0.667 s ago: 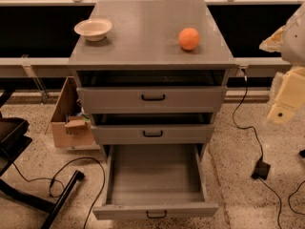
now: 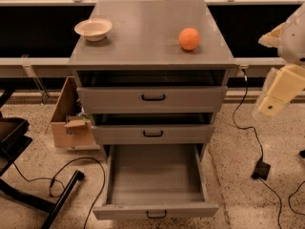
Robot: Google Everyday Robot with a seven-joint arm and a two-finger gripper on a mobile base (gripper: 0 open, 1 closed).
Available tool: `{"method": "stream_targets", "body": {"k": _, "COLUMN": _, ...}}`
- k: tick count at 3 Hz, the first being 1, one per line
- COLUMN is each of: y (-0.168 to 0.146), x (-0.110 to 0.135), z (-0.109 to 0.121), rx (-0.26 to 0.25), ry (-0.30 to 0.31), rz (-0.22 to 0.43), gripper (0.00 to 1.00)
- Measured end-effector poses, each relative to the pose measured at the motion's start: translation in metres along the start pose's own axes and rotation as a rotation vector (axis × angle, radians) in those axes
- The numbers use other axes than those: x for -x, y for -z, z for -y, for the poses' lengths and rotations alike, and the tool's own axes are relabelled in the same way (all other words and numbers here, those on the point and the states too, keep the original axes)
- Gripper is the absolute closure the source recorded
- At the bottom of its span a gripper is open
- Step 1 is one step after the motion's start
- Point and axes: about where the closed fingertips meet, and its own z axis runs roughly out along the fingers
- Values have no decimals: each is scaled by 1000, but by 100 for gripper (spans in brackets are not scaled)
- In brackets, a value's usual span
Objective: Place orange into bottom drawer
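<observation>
Grey cabinet top (image 2: pixel 143 42) over speckled floor (image 2: pixel 238 175), orange (image 2: pixel 189 38) upper centre-right, cream bowl (image 2: pixel 94 29) upper left, bottom drawer (image 2: pixel 155 175) open, cardboard box (image 2: pixel 66 123) left, gripper (image 2: pixel 277 95) right edge, fully open.

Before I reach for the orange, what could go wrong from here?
1. The orange sits loose on the flat cabinet top; a glancing touch from the gripper, now off to the cabinet's right, could roll it off the edge.
2. The bottom drawer is open low down, under two upper drawers; releasing too high could bounce the orange out.
3. A cable and plug lie on the floor at right; driving in could snag them.
</observation>
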Motion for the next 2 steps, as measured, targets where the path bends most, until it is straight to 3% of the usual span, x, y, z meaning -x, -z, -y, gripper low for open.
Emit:
{"method": "stream_targets", "body": {"k": 1, "y": -38, "x": 11, "z": 80, "rx": -106, "ry": -129, "rz": 236, "gripper": 0}}
{"method": "stream_targets", "body": {"k": 2, "y": -64, "x": 44, "z": 179, "rx": -233, "ry": -237, "rz": 490, "gripper": 0}}
